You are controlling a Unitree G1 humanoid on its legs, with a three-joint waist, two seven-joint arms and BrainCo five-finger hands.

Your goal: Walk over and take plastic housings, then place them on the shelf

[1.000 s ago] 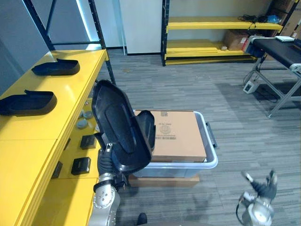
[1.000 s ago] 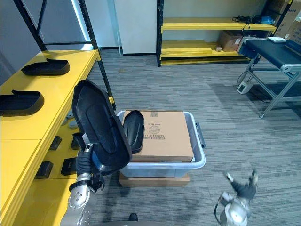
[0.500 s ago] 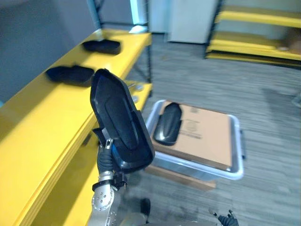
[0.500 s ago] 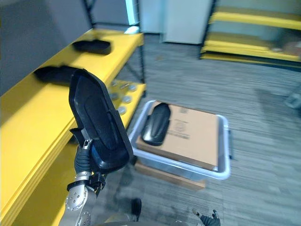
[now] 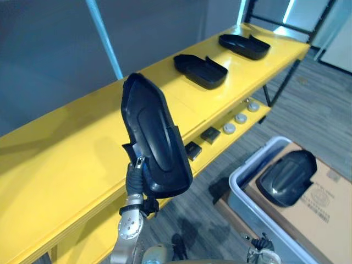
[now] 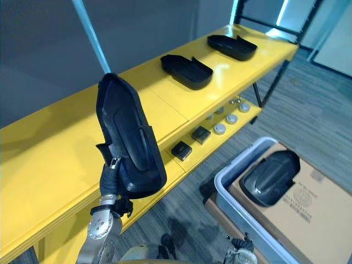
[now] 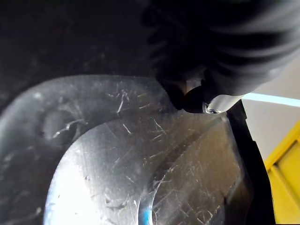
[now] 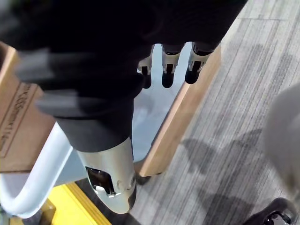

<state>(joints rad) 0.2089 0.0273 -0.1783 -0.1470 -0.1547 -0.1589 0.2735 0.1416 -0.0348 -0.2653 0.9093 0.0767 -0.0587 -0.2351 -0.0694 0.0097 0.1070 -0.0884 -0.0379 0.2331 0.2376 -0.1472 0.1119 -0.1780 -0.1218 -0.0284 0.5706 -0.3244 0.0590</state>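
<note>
Over by the yellow shelf (image 5: 71, 137), holding the housing (image 5: 154, 137) upright in the left hand (image 5: 134, 176), fingers curled round its lower end, long axis near vertical, bare shelf top just left; dangling the right hand (image 8: 167, 70) by the bin (image 5: 250, 159), fingers loose, empty.

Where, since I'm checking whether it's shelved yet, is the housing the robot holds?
Eye views, left of centre at mid-height: the housing stands upright in the left hand, in front of the yellow shelf, not yet set down.

Left hand (image 5: 133, 177) raised, gripping; right hand (image 8: 122, 56) low, fingers (image 8: 168, 75) relaxed.
</note>
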